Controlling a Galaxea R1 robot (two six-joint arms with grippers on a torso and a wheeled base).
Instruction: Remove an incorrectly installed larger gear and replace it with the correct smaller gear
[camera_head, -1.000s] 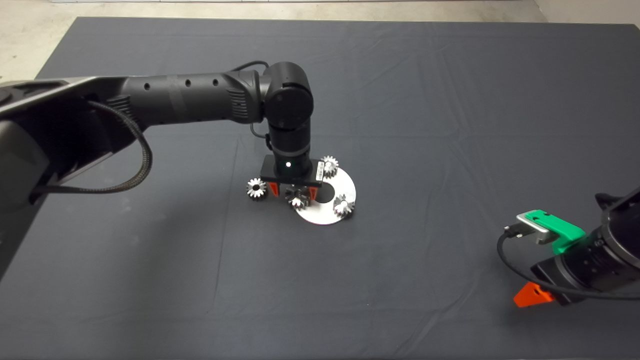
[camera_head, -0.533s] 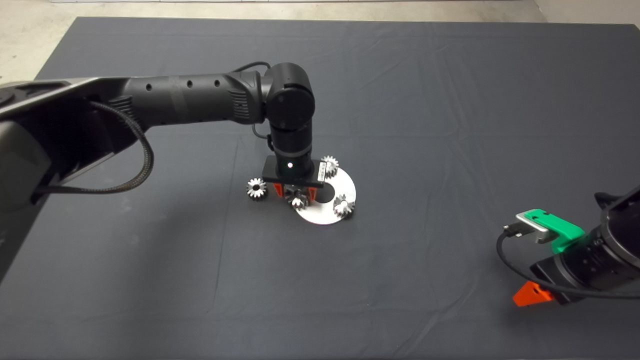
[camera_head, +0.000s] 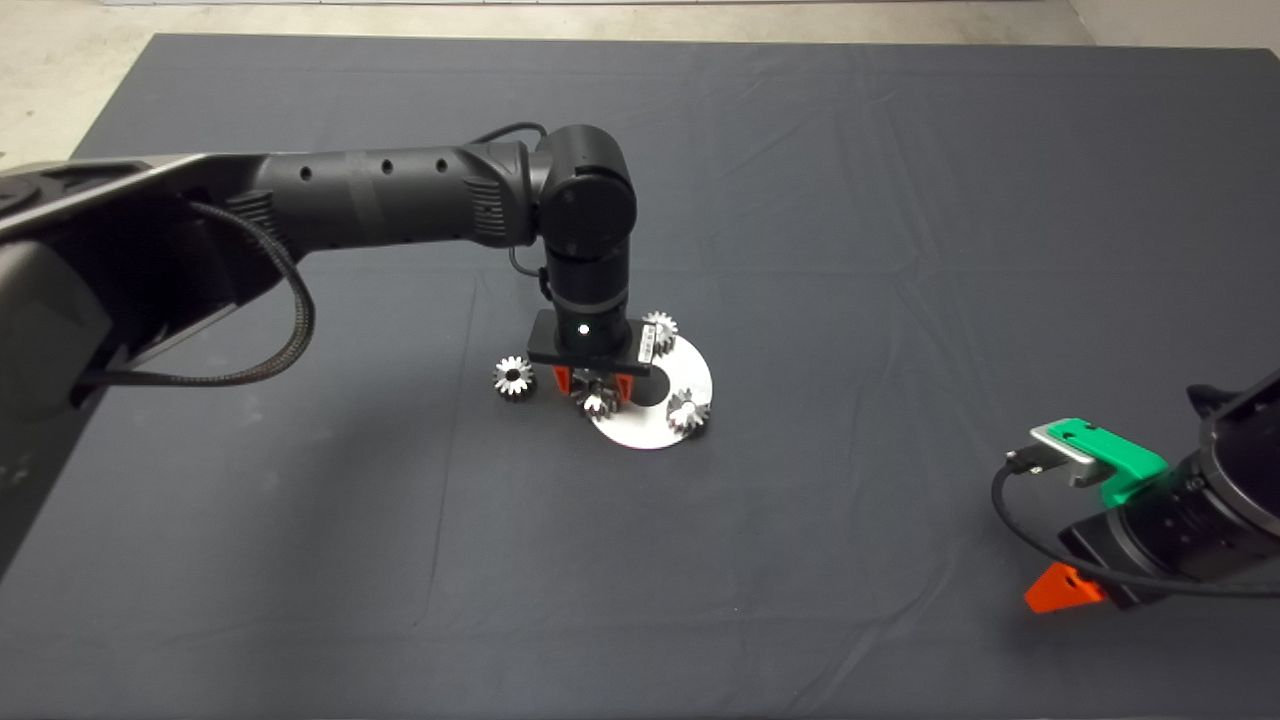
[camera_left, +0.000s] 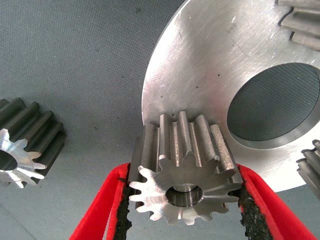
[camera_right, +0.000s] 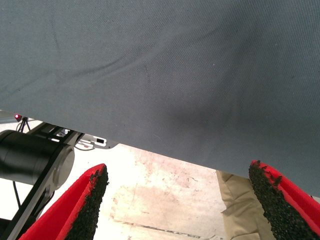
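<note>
My left gripper (camera_head: 594, 382) reaches down at the left rim of the round steel disc (camera_head: 650, 428). It is shut on the larger gear (camera_head: 598, 398). In the left wrist view both black pads (camera_left: 123, 207) press the toothed sides of the larger gear (camera_left: 185, 150), which stands at the edge of the disc (camera_left: 200, 60). A smaller gear (camera_head: 513, 376) lies loose on the mat just left of the disc and shows beside the fingers in the left wrist view (camera_left: 25, 145). My right gripper (camera_right: 179, 170) waits open at the mat's lower right edge (camera_head: 1065, 590).
Two more small gears sit on the disc, one at its far rim (camera_head: 660, 330) and one at its right near rim (camera_head: 687, 411). The disc has a round centre hole (camera_left: 275, 102). Beyond the mat's edge the right wrist view shows bare floor.
The left gripper's fingers have drawn in from either side onto the larger gear, and the left arm has shifted slightly right. The right arm has stayed still.
</note>
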